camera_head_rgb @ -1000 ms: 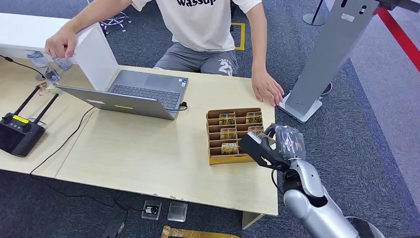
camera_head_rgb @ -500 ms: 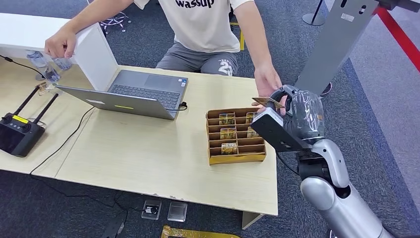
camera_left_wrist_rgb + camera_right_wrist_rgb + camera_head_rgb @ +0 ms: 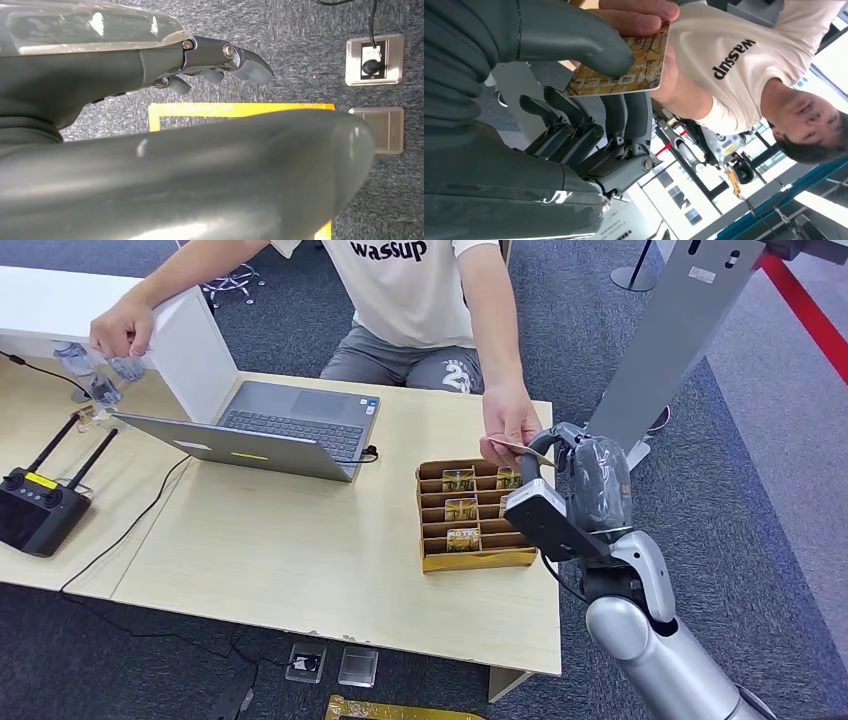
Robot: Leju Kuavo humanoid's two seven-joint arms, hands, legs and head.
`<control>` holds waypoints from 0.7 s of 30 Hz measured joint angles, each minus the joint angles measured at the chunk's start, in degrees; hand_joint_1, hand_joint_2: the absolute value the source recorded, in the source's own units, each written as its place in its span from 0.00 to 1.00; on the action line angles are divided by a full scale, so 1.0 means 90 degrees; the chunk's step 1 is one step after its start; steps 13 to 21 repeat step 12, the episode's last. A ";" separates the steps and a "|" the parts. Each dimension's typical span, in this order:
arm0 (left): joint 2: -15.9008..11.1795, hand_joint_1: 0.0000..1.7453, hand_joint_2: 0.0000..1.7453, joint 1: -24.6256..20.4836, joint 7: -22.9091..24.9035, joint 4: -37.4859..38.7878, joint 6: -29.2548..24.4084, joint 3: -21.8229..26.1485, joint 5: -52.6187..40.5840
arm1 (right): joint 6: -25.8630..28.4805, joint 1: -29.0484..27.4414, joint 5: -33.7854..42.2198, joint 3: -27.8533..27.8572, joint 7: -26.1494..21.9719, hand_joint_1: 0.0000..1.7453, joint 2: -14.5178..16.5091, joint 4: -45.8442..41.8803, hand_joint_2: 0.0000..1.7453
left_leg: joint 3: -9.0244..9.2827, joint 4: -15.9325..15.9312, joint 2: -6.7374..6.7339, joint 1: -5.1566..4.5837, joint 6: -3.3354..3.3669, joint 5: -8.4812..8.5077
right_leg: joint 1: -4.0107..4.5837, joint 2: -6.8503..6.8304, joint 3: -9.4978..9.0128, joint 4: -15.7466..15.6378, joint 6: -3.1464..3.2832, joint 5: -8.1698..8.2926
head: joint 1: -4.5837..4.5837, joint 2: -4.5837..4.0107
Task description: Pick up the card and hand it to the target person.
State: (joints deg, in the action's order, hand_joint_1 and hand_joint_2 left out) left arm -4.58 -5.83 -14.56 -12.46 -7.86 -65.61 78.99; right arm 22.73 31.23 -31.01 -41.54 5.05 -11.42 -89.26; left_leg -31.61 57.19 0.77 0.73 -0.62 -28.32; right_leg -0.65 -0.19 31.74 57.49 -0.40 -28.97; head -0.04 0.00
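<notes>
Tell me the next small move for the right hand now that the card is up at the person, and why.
Probably ease the right hand open to release. The card sits pinched under its thumb, and the person's hand already has fingers on the card's far edge, so the handover looks ready. Hold the arm in place until they draw it away.

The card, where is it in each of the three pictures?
Head view: the card is at the right end of the table, above the cardboard box, between the right hand and the person's hand.
Right wrist view: the card sits near the top middle, pinched under the robot's thumb, with the person's fingers on its far edge.
Left wrist view: not in it.
Shared landmark: the person's white shirt.
</notes>
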 joint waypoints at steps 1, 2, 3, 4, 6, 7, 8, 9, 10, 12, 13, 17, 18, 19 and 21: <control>0.0002 0.00 0.00 0.0000 0.0000 0.0000 0.0002 -0.0001 0.0000 | -0.0030 -0.0021 0.0049 -0.0001 -0.0013 0.27 0.0010 0.0027 1.00 | 0.0000 0.0000 0.0000 0.0000 0.0000 0.0000 | 0.0000 0.0000 0.0000 0.0000 0.0000 0.0000 | 0.0001 0.0000; 0.0003 0.00 0.00 0.0000 0.0000 0.0000 0.0007 -0.0001 0.0000 | -0.0059 -0.0043 0.0128 -0.0001 -0.0033 0.02 0.0021 0.0050 1.00 | 0.0000 0.0000 0.0000 0.0000 0.0000 0.0000 | 0.0000 0.0000 0.0000 0.0000 0.0000 0.0000 | 0.0002 0.0000; 0.0004 0.00 0.00 0.0000 0.0000 0.0000 0.0011 -0.0001 0.0000 | -0.0086 -0.0069 0.0232 -0.0001 -0.0060 0.00 0.0030 0.0071 1.00 | 0.0000 0.0000 0.0000 0.0000 0.0000 0.0000 | 0.0000 0.0000 0.0000 0.0000 0.0000 0.0000 | 0.0001 0.0000; 0.0004 0.00 0.00 0.0000 -0.0001 0.0000 0.0015 -0.0001 0.0000 | -0.0106 -0.0097 0.0351 -0.0001 -0.0095 0.00 0.0036 0.0093 1.00 | 0.0000 0.0000 0.0000 0.0000 0.0000 0.0000 | 0.0000 0.0000 0.0000 0.0000 0.0000 0.0000 | 0.0001 0.0000; 0.0004 0.00 0.00 0.0000 -0.0002 0.0000 0.0010 -0.0001 0.0001 | -0.0169 -0.0161 0.0670 0.0000 -0.0193 0.00 0.0045 0.0129 1.00 | 0.0001 0.0000 0.0000 0.0000 0.0000 0.0000 | 0.0000 0.0000 0.0000 0.0000 0.0000 0.0000 | 0.0002 0.0000; 0.0004 0.00 0.00 0.0000 -0.0004 0.0000 0.0002 0.0000 0.0002 | -0.0225 -0.0204 0.0908 0.0002 -0.0265 0.00 0.0046 0.0138 1.00 | 0.0001 0.0000 0.0000 0.0000 0.0000 0.0000 | 0.0000 0.0000 0.0000 0.0000 0.0000 0.0000 | 0.0004 0.0000; 0.0004 0.00 0.00 0.0001 -0.0005 0.0000 -0.0010 0.0000 0.0006 | -0.0299 -0.0257 0.1214 0.0004 -0.0355 0.00 0.0047 0.0142 1.00 | 0.0002 0.0000 0.0000 0.0000 0.0000 0.0000 | 0.0000 0.0000 0.0000 0.0000 0.0000 0.0000 | 0.0004 0.0000; 0.0004 0.00 0.00 0.0001 -0.0007 0.0000 -0.0025 0.0000 0.0013 | -0.0378 -0.0319 0.1567 0.0009 -0.0458 0.00 0.0047 0.0142 1.00 | 0.0002 0.0000 0.0000 0.0000 0.0000 0.0000 | 0.0000 0.0000 0.0000 0.0000 0.0000 0.0000 | 0.0002 0.0000; 0.0004 0.00 0.00 0.0002 -0.0007 0.0000 -0.0041 0.0000 0.0022 | -0.0450 -0.0388 0.1928 0.0016 -0.0563 0.00 0.0047 0.0141 1.00 | 0.0003 0.0000 0.0000 0.0000 0.0000 0.0000 | 0.0000 0.0000 0.0000 0.0000 0.0000 0.0000 | 0.0002 0.0000; 0.0003 0.00 0.00 0.0003 -0.0005 0.0000 -0.0065 -0.0001 0.0036 | -0.0544 -0.0495 0.2451 0.0028 -0.0719 0.00 0.0044 0.0135 1.00 | 0.0003 0.0000 0.0000 0.0000 0.0000 0.0000 | 0.0000 0.0000 0.0001 0.0000 0.0000 0.0000 | 0.0001 0.0000; 0.0003 0.00 0.00 0.0003 -0.0005 0.0000 -0.0065 -0.0001 0.0036 | -0.0544 -0.0495 0.2451 0.0028 -0.0719 0.00 0.0044 0.0135 1.00 | 0.0003 0.0000 0.0000 0.0000 0.0000 0.0000 | 0.0000 0.0000 0.0001 0.0000 0.0000 0.0000 | 0.0001 0.0000; 0.0003 0.00 0.00 0.0003 -0.0005 0.0000 -0.0065 -0.0001 0.0036 | -0.0544 -0.0495 0.2451 0.0028 -0.0719 0.00 0.0044 0.0135 1.00 | 0.0003 0.0000 0.0000 0.0000 0.0000 0.0000 | 0.0000 0.0000 0.0001 0.0000 0.0000 0.0000 | 0.0001 0.0000; 0.0003 0.00 0.00 0.0003 -0.0005 0.0000 -0.0065 -0.0001 0.0036 | -0.0544 -0.0495 0.2451 0.0028 -0.0719 0.00 0.0044 0.0135 1.00 | 0.0003 0.0000 0.0000 0.0000 0.0000 0.0000 | 0.0000 0.0000 0.0001 0.0000 0.0000 0.0000 | 0.0001 0.0000; 0.0003 0.00 0.00 0.0003 -0.0005 0.0000 -0.0065 -0.0001 0.0036 | -0.0544 -0.0495 0.2451 0.0028 -0.0719 0.00 0.0044 0.0135 1.00 | 0.0003 0.0000 0.0000 0.0000 0.0000 0.0000 | 0.0000 0.0000 0.0001 0.0000 0.0000 0.0000 | 0.0001 0.0000; 0.0003 0.00 0.00 0.0003 -0.0005 0.0000 -0.0065 -0.0001 0.0036 | -0.0544 -0.0495 0.2451 0.0028 -0.0719 0.00 0.0044 0.0135 1.00 | 0.0003 0.0000 0.0000 0.0000 0.0000 0.0000 | 0.0000 0.0000 0.0001 0.0000 0.0000 0.0000 | 0.0001 0.0000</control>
